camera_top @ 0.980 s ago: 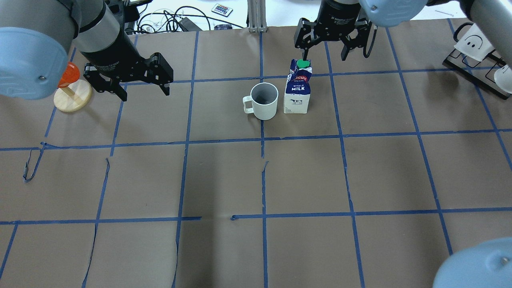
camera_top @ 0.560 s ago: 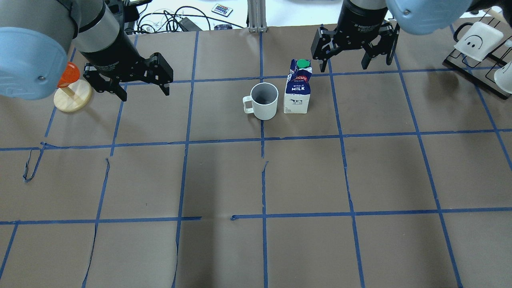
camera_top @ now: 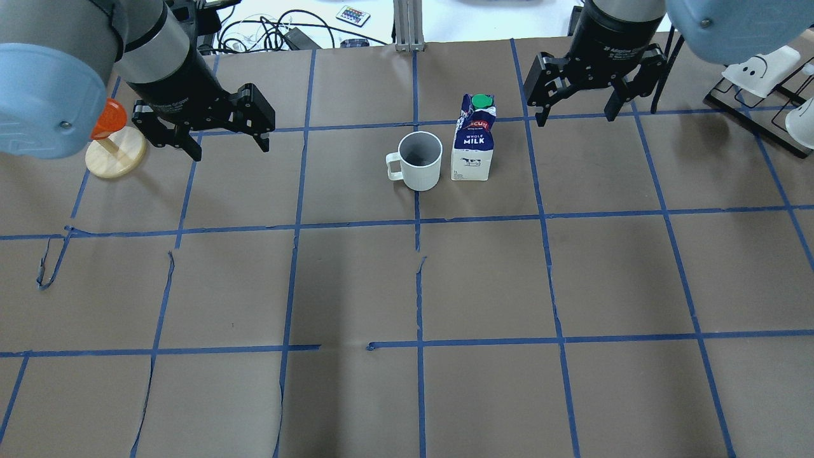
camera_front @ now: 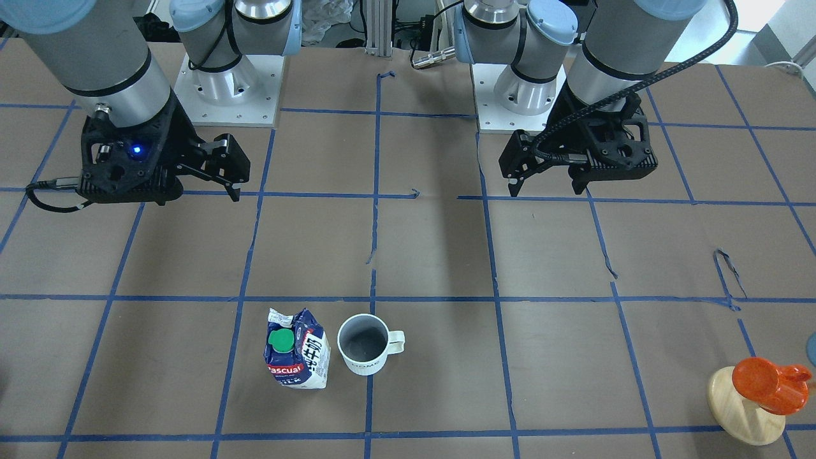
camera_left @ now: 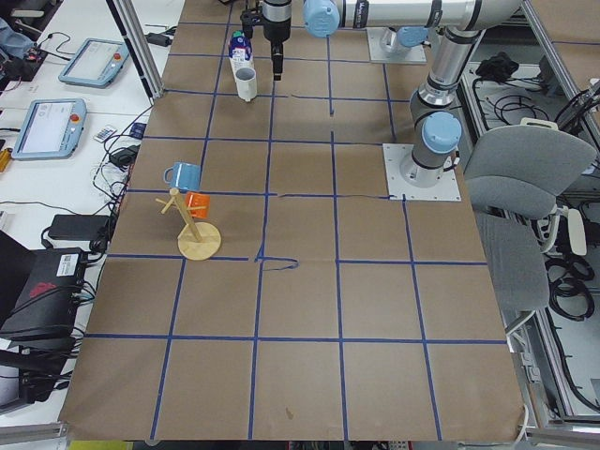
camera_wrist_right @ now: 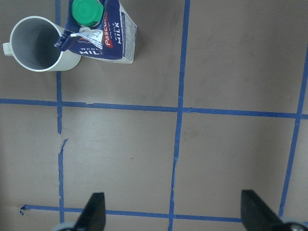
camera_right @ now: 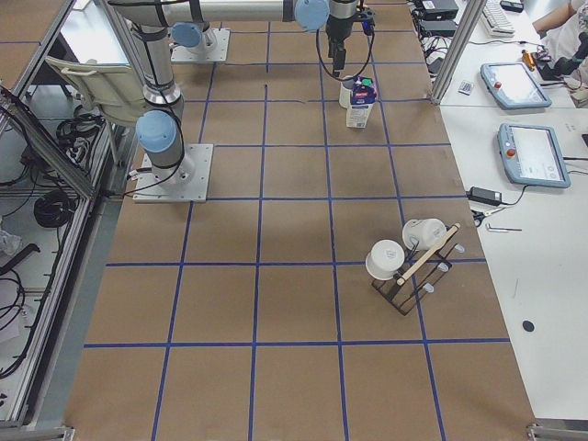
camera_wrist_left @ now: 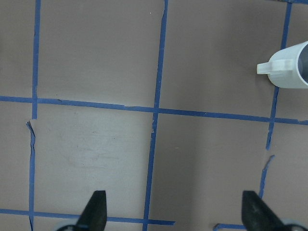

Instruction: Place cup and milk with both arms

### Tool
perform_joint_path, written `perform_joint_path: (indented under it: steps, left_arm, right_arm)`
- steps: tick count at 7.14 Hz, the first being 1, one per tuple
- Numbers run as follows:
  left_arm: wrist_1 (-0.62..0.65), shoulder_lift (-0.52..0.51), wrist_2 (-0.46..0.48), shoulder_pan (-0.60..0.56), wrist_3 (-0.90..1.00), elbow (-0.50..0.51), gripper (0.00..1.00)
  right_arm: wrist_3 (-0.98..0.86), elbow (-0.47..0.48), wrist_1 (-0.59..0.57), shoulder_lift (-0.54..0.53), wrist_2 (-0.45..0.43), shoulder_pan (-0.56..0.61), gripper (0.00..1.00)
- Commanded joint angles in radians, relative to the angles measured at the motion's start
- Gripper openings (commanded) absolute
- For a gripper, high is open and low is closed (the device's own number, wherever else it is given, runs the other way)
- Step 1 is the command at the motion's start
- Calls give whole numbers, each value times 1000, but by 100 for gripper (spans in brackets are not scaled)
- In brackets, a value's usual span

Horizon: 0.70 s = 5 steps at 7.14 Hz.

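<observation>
Right now the cup [camera_top: 420, 161] and the milk [camera_top: 473, 143] are standing upright on the desk [camera_top: 483, 280], just beside each other. The left gripper [camera_top: 230, 151] is hanging wide open with nothing in it, well apart from the cup. The right gripper [camera_top: 577, 119] is hanging open and empty too, near the milk but not touching it. I am guessing the putting-down part is finished, so the next move is only asking both arms to go home without bumping anything. The milk is showing "Pascual" in red and "WHOLE MILK" in white. The cup's tiny writing is looking too small to read.
</observation>
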Motion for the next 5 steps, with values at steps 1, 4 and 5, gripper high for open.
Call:
perform_joint_path:
  steps: [1, 4, 5]
  left_arm:
    - [0, 0, 0, 0, 1, 0, 100]
    - [-2, 0, 0, 0, 0, 0, 100]
    - [-2, 0, 2, 0, 1, 0, 100]
  right_arm:
    - [-2, 1, 9, -17, -6, -10, 100]
    - [-1, 1, 18, -21, -4, -13, 100]
    - [-1, 1, 15, -21, 3, -13, 100]
